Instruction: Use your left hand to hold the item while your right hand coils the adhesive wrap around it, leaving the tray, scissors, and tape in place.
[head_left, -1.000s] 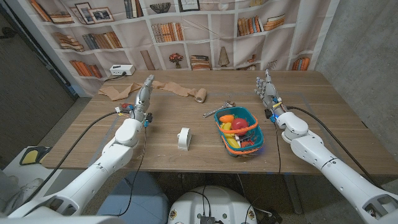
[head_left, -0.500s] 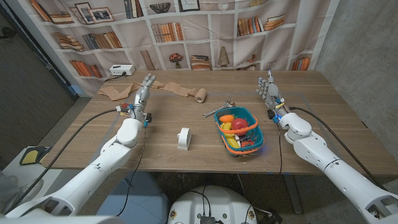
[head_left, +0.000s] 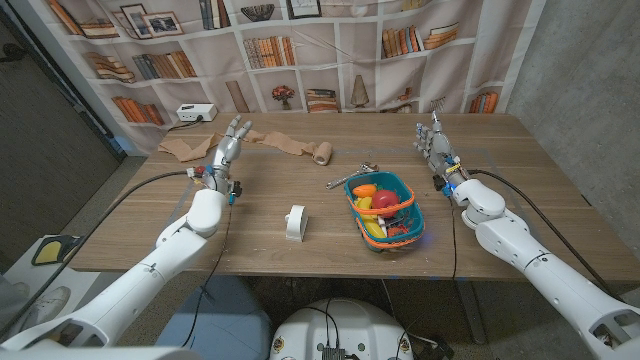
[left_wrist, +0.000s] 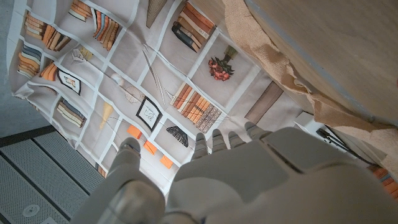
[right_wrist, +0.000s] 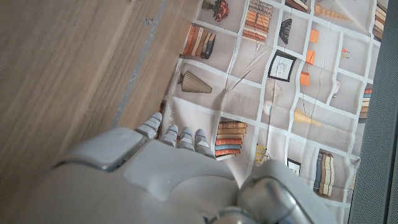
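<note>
In the head view, the left robot hand (head_left: 230, 143) is raised over the table (head_left: 260, 225) with fingers spread, holding nothing, near the tan adhesive wrap (head_left: 275, 143) strewn along the far side. The right robot hand (head_left: 434, 142) is upright, fingers apart and empty. A white tape roll (head_left: 295, 222) stands mid-table beside the blue tray (head_left: 412, 222), and scissors (head_left: 349, 178) lie just behind the tray.

In the left wrist view, the wrap (left_wrist: 292, 74) lies crumpled at the table edge beyond the left robot hand (left_wrist: 249, 180).

In the right wrist view, the right robot hand (right_wrist: 161, 180) is beside bare table (right_wrist: 68, 68).

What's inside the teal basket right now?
The teal basket holds bright toy-like items: an orange piece, red pieces and something yellow. Whatever lies beneath them is covered, so I cannot tell.
</note>
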